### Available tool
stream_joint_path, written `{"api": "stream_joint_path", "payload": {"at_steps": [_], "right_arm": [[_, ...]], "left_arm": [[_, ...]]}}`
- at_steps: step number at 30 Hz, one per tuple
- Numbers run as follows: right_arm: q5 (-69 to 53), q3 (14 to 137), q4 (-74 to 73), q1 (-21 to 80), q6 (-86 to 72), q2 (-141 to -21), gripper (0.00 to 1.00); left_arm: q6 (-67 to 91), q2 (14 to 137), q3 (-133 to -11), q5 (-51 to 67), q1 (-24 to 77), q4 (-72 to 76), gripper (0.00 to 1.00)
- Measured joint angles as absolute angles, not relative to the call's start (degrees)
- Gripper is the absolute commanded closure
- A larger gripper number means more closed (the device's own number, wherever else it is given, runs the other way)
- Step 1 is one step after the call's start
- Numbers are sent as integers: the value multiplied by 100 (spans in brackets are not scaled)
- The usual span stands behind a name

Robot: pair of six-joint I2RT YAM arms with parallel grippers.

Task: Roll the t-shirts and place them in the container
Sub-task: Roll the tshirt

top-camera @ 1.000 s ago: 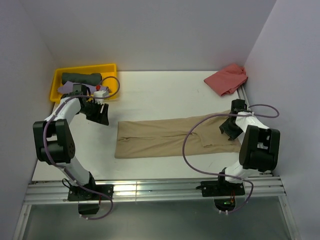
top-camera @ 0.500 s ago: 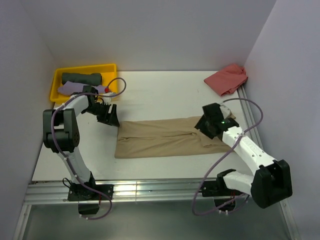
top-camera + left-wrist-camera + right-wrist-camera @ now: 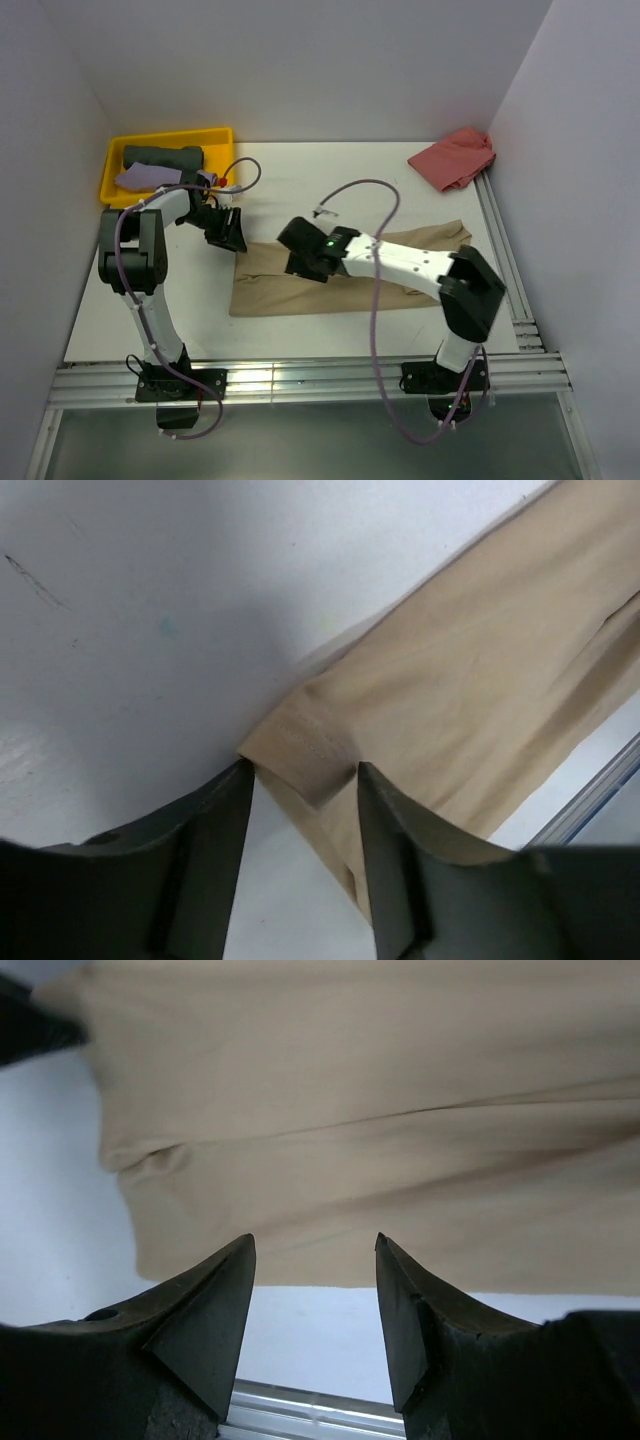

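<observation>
A tan t-shirt, folded into a long strip, lies flat across the middle of the table. My left gripper is at its far left corner. In the left wrist view the hemmed corner sits between the open fingers, which are not pinched on it. My right gripper hovers over the left-middle of the strip, open and empty, with tan t-shirt cloth just beyond its fingertips. A salmon-red t-shirt lies crumpled at the far right corner. Dark grey-green and lilac t-shirts sit in the tray.
The yellow tray stands at the far left against the wall. The right arm stretches across the shirt's right half and hides part of it. A metal rail runs along the near edge. Walls close in on both sides.
The right arm swung from the shirt's right end across to its left-middle. The left gripper moved from beside the tray to the shirt's far left corner, its fingers narrowing a little.
</observation>
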State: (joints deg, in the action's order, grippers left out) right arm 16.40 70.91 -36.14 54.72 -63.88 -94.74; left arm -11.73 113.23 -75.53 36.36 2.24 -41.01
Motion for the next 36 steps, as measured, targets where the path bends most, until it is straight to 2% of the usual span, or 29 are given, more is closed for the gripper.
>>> {"api": "stream_joint_path", "payload": {"at_steps": [1, 3, 4, 11, 18, 36], "right_arm": [[1640, 7384, -3636, 5631, -6407, -9784, 42], [1608, 7808, -3607, 5874, -6427, -10287, 42], [1599, 8007, -3653, 5970, -6434, -10510, 42], [1487, 9362, -3809, 6493, -6427, -11795, 42], [1382, 10309, -3865, 6785, -6401, -12527, 43], [1299, 10440, -3990, 6997, -6410, -12999, 54]], "left_arm": [[-1142, 11351, -7570, 3623, 224, -4088, 58], [-1109, 11375, -7579, 3546, 224, -4058, 66], [-1105, 11406, -7579, 3511, 224, -4034, 74], [-1046, 11524, -7686, 3404, 224, -4036, 94], [-1028, 11535, -7741, 3334, 246, -4104, 96], [-989, 11577, -7813, 3229, 301, -4163, 97]]}}
